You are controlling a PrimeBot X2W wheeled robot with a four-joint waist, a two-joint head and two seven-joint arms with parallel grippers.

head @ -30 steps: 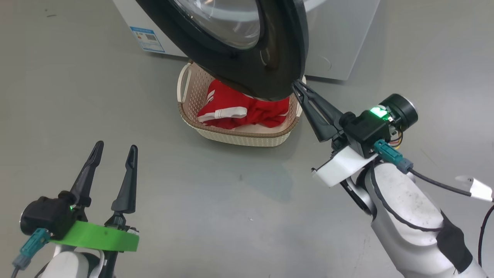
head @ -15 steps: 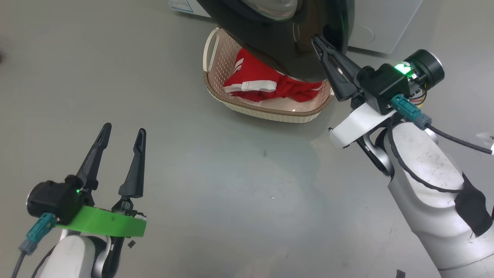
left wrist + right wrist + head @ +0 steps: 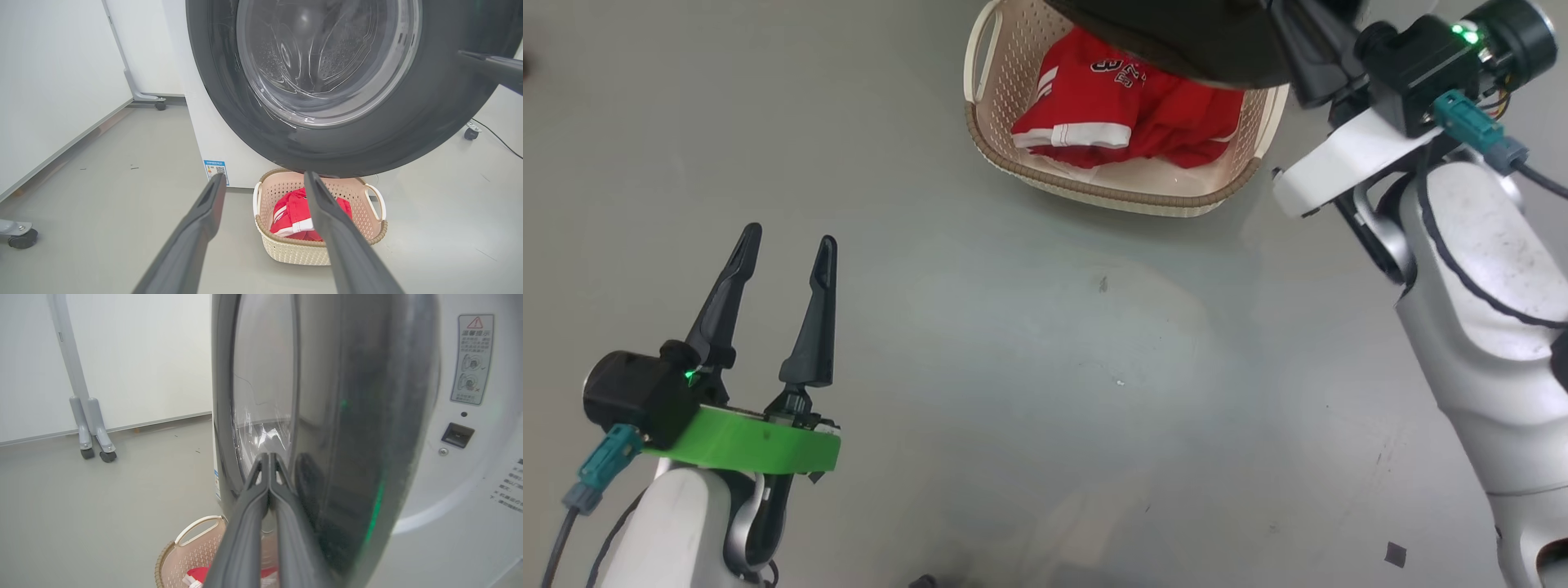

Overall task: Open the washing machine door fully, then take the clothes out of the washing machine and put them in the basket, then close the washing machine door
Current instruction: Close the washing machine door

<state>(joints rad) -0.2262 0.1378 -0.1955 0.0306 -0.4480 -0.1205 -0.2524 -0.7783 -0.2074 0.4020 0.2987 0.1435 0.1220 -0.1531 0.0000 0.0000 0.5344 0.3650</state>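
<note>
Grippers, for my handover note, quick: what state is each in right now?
Left gripper: open, empty.
Right gripper: shut, gripping nothing, tips by the washing machine door.

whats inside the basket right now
Red clothes with white stripes lie in the basket. Its far end is covered by the washing machine door, so anything there is hidden.

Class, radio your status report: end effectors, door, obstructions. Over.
Left end effector open, empty. Right end effector shut, at door rim. Clothes in basket. Basket below door.
</note>
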